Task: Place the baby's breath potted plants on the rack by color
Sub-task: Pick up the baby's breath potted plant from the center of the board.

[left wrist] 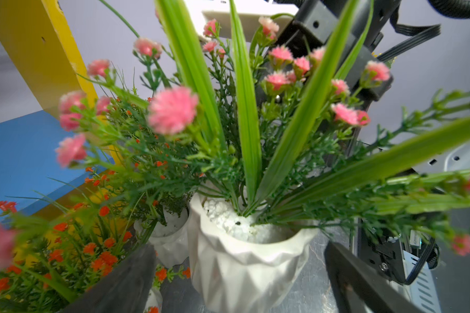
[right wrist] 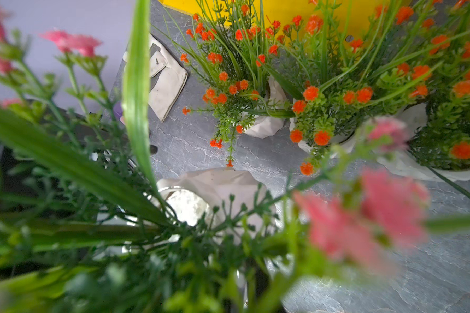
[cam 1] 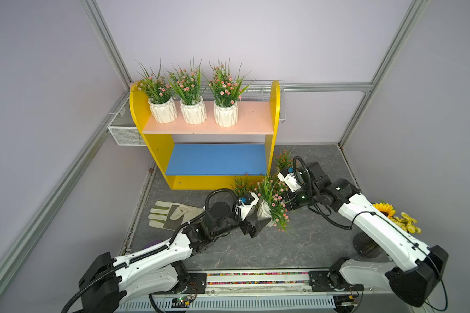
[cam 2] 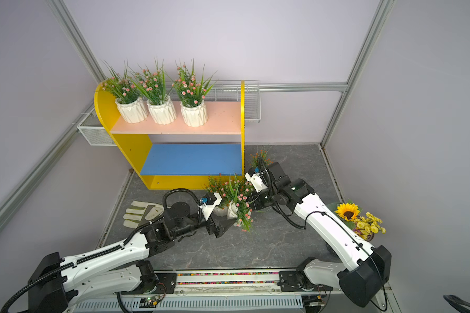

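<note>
- The rack (cam 1: 139, 116) stands at the back of the table (cam 1: 255, 252). Three pink plants (cam 1: 193, 112) sit upright in a row on its pale pink upper board. The bare stretch at the far end of that board looks saved for a fourth. The blue lower board is bare, presumably meant for the orange ones.
- A wire basket (cam 1: 125, 132) hangs on the wall behind the rack, out of the way.
- The sunflower bouquet (cam 1: 384, 210) stands by the right arm, well apart from the work.
- A glove (cam 1: 171, 214) lies flat beside the left arm, clear of any path to the shelves.
- The orange plants (right wrist: 323, 113) crowd the rack's foot, with at least three pots close together. Their sprigs mingle with the pink one's and could snag on a lift.
- The fourth pink plant (left wrist: 244, 260) is held up well above the table between the two arms, tilted. Its base is clear of the table.
- The left gripper (left wrist: 242, 281) has its jaws spread wide, one finger on each side of the white pot. It looks set to close on the pot body, a firmer hold than the sprigs.
- The right gripper (cam 1: 286, 202) is closed and buried in the pink foliage. It seems to be holding the plant up, but where it pinches is hidden.
</note>
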Robot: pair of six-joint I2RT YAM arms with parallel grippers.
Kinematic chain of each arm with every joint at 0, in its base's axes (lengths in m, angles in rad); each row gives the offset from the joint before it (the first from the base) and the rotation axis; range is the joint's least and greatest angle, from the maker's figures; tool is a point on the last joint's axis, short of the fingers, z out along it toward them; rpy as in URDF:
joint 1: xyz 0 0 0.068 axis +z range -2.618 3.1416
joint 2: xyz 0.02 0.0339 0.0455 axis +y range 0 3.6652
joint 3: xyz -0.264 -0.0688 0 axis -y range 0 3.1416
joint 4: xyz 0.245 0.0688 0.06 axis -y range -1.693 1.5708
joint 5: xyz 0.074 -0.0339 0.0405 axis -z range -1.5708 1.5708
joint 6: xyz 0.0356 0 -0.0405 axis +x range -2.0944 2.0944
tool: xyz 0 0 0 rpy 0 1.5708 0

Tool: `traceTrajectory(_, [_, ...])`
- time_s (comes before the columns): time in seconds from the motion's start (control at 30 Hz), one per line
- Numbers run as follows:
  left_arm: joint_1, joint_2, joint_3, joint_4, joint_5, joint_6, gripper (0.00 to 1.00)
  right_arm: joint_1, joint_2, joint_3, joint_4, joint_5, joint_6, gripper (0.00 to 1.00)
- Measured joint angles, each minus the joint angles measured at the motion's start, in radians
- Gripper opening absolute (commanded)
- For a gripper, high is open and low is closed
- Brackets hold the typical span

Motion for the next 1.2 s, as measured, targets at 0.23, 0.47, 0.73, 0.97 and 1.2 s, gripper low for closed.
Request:
traceTrajectory(0.23, [0.0,0.04,0.007,0.029,0.005,0.0,1.0,0.007,0.0,0.0,0.01,-0.006,0.0,0.12])
traceTrajectory(0.47, [0.0,0.082,0.025,0.053,0.031,-0.002,1.0,0.026,0.002,0.0,0.026,-0.01,0.0,0.12])
traceTrajectory(0.73, [-0.004,0.129,0.044,0.07,0.046,-0.006,1.0,0.052,0.016,0.0,0.037,0.004,0.0,0.12])
traceTrajectory(0.97, [-0.004,0.161,0.068,0.07,0.053,-0.009,1.0,0.065,0.016,0.0,0.041,0.007,0.001,0.12])
traceTrajectory(1.2, [-0.004,0.178,0.082,0.074,0.064,-0.016,0.98,0.08,0.016,-0.001,0.06,-0.016,0.001,0.12])
